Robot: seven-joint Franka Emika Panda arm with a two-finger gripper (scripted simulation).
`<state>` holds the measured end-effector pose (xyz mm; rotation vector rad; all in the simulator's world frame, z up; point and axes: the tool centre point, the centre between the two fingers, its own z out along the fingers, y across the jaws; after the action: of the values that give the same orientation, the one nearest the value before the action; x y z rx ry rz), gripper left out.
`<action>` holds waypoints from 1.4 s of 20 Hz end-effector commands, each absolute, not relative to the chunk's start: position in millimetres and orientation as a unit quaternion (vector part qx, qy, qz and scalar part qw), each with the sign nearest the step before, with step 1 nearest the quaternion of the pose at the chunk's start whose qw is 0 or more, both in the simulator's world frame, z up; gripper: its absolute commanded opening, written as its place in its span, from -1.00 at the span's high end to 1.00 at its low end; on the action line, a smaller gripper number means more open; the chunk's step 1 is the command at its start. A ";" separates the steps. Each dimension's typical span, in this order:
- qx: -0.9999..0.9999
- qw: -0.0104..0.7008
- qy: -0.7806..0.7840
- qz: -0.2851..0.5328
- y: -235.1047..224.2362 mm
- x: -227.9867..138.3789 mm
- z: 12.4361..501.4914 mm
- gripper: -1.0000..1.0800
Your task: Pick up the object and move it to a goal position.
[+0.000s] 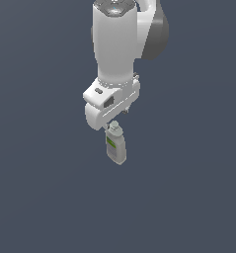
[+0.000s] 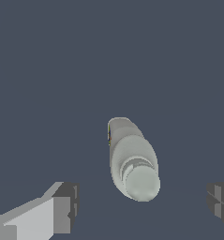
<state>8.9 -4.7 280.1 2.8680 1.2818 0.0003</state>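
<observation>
The little bottle (image 1: 116, 145) has a green-and-white label, too small to read. The pincer (image 2: 141, 201) is spread wide, touching nothing.

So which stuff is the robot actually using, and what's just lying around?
For the job:
- bottle, standing, cap up
- gripper, open, a finger on each side, not touching it

Lying about:
- nothing else shows, only the plain dark floor
</observation>
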 end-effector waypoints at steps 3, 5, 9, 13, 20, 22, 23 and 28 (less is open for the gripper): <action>0.913 0.000 0.408 0.000 -4.6 8.7 272.4 -0.92; 0.913 0.000 0.409 0.000 -4.6 8.4 264.6 -0.92; 0.912 0.000 0.409 0.000 -4.7 7.8 244.6 -0.92; 0.912 0.000 0.410 0.000 -4.9 8.1 232.7 -0.92; 0.912 0.000 0.410 0.000 -4.6 9.0 230.3 1.00; 0.912 0.000 0.410 0.000 -4.6 9.0 230.3 1.00; 0.912 0.000 0.410 0.000 -4.6 9.0 230.3 1.00; 0.912 0.000 0.410 0.001 -4.5 9.5 231.9 1.00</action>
<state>9.5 -4.5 231.7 2.8653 1.2871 0.0037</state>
